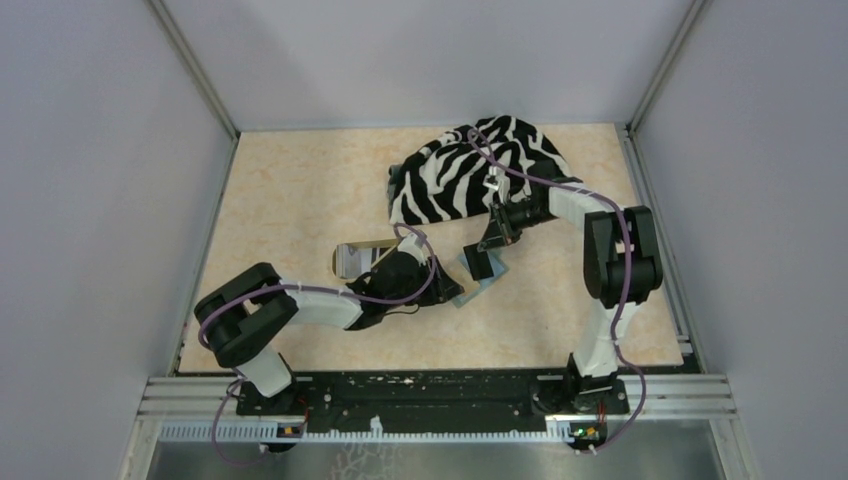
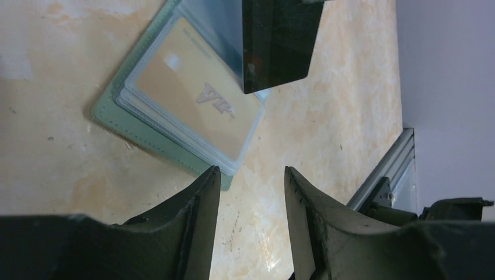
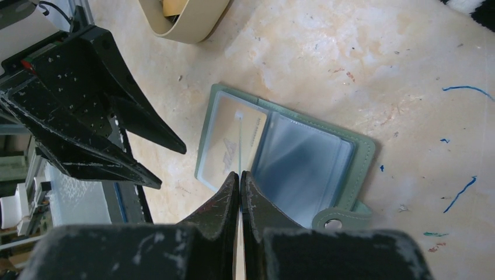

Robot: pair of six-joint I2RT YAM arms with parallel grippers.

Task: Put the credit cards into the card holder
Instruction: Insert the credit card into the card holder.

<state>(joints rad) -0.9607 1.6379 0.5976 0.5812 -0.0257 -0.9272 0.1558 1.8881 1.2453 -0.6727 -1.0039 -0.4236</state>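
Note:
The sage-green card holder (image 3: 362, 157) lies open on the table, also in the top view (image 1: 487, 287). A yellow-orange credit card (image 2: 192, 93) sits in its clear left sleeve. The right sleeve (image 3: 303, 166) looks blue-grey. My right gripper (image 3: 240, 174) is shut on a dark credit card (image 2: 277, 46), which is edge-on in the right wrist view (image 3: 240, 140) and held upright just above the holder's middle. My left gripper (image 2: 251, 175) is open and empty, with one fingertip (image 2: 211, 181) at the holder's near corner. In the top view it sits at the holder's left edge (image 1: 447, 287).
A tan oval tray (image 1: 358, 258) holding more cards stands left of the holder, also in the right wrist view (image 3: 192, 23). A zebra-striped cloth (image 1: 480, 170) lies at the back. The table's metal edge rail (image 2: 385, 175) shows on the right of the left wrist view.

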